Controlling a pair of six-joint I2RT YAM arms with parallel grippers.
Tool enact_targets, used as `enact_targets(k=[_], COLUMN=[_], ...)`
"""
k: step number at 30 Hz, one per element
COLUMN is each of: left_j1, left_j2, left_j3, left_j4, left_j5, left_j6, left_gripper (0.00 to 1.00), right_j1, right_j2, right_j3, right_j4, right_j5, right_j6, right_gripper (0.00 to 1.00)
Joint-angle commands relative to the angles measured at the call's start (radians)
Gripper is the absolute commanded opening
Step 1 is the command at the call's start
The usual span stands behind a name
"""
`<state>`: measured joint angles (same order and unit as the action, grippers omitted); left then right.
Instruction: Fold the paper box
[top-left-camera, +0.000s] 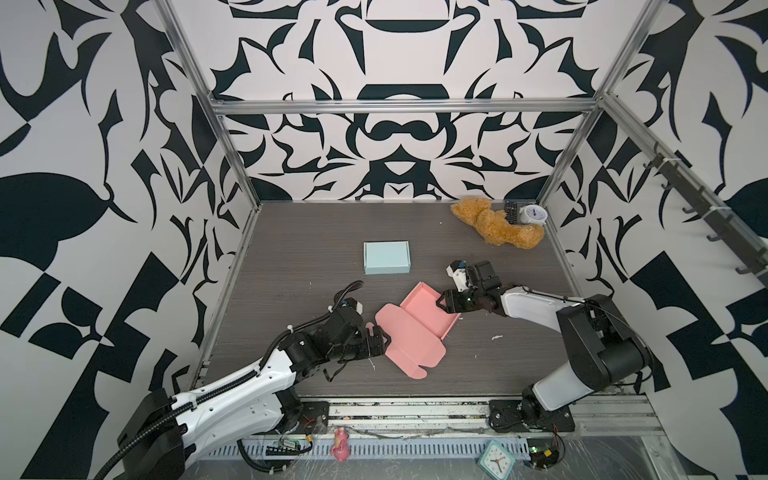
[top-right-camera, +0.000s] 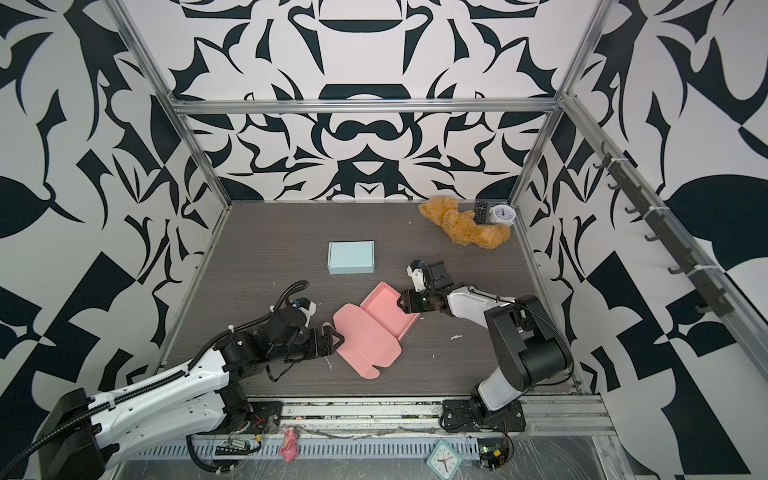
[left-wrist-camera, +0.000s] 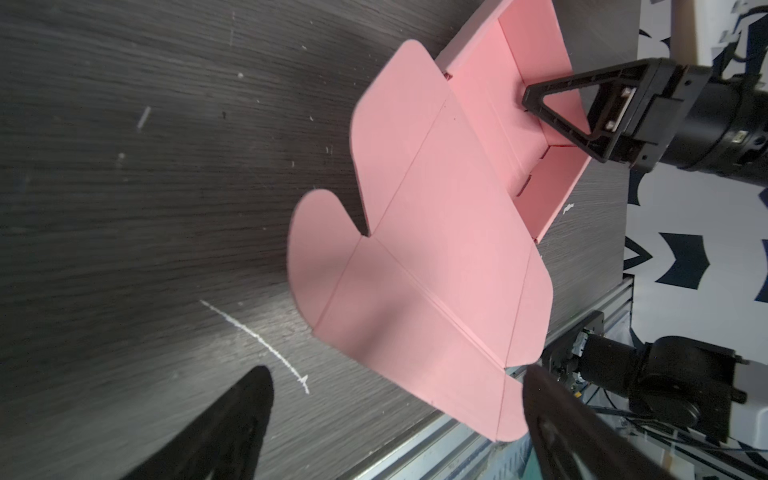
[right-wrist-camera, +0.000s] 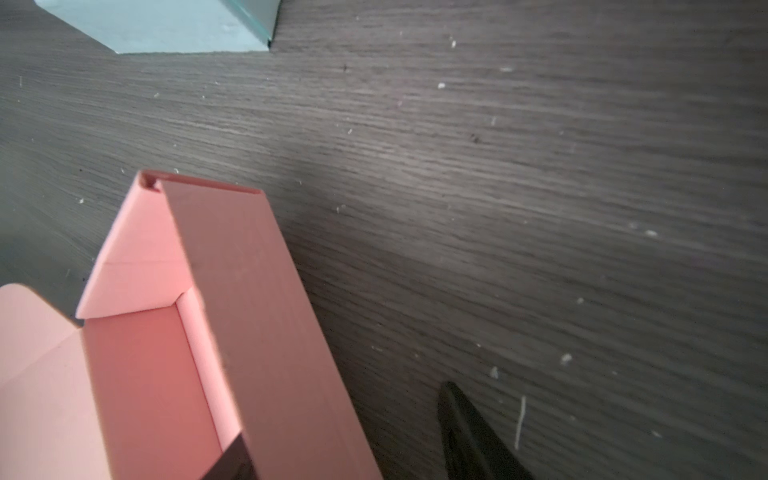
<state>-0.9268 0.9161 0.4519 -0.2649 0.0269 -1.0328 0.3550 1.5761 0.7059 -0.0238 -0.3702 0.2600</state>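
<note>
The left fingers (left-wrist-camera: 241, 415) stand spread wide, gripping nothing, with the end of the pink box's (top-left-camera: 415, 328) flat lid between their tips. The right fingers (right-wrist-camera: 465, 432) are parted astride the tray's side wall, one inside, one outside and clear of it. It lies on the counter (top-left-camera: 291, 299) between both arms, a blue box (top-left-camera: 386, 257) beyond.

Blue box (right-wrist-camera: 166, 25): cropped by the right wrist view's edge.
Pink box (right-wrist-camera: 166, 374): likewise cropped.
Right hand (top-left-camera: 441, 302): one finger mostly behind the box wall.
Left hand (left-wrist-camera: 399, 372): fingers blurred and cropped in the wrist view.
Remote (top-left-camera: 511, 211): lower end behind teddy bear (top-left-camera: 494, 226).
White clock (top-left-camera: 534, 215): dial too small to read.
</note>
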Motion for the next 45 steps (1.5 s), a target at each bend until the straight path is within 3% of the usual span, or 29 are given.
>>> enact_targets(k=[1,5,7,11,22,39,45], left_j1=[-0.017,-0.036,-0.05,-0.057,-0.061,-0.063,-0.062], left_j2=[0.022,0.072,0.108,0.167,0.152,0.128,0.092], left_j3=[-0.036,-0.043,-0.044,-0.052,-0.056,-0.048,-0.004], left_j4=[0.087,0.165,0.212,0.315,0.328,0.326,0.253], left_j5=[-0.013,-0.032,-0.048,-0.058,-0.093,-0.103,-0.104], left_j6=[-0.082,-0.118,-0.141,-0.17,-0.209,-0.229,-0.185], left_gripper=[0.92,0.86,0.76,0.65,0.35,0.14,0.11], right_j1=[-0.004,-0.005,-0.005,-0.005,-0.005,-0.005,-0.004], right_j2=[0.011,0.009,0.009,0.008,-0.066,-0.46,-0.637], right_j3=[-0.006,-0.009,-0.011,-0.013,-0.021,-0.043,-0.077], right_j4=[0.015,0.018,0.022,0.024,0.002,-0.207,-0.164], right_j5=[-0.014,-0.017,-0.019,-0.025,-0.029,0.063,0.048], right_j6=[-0.008,-0.008,-0.005,-0.004,0.0,-0.011,-0.025], right_gripper=[0.59,0.59,0.59,0.59,0.59,0.65,0.65])
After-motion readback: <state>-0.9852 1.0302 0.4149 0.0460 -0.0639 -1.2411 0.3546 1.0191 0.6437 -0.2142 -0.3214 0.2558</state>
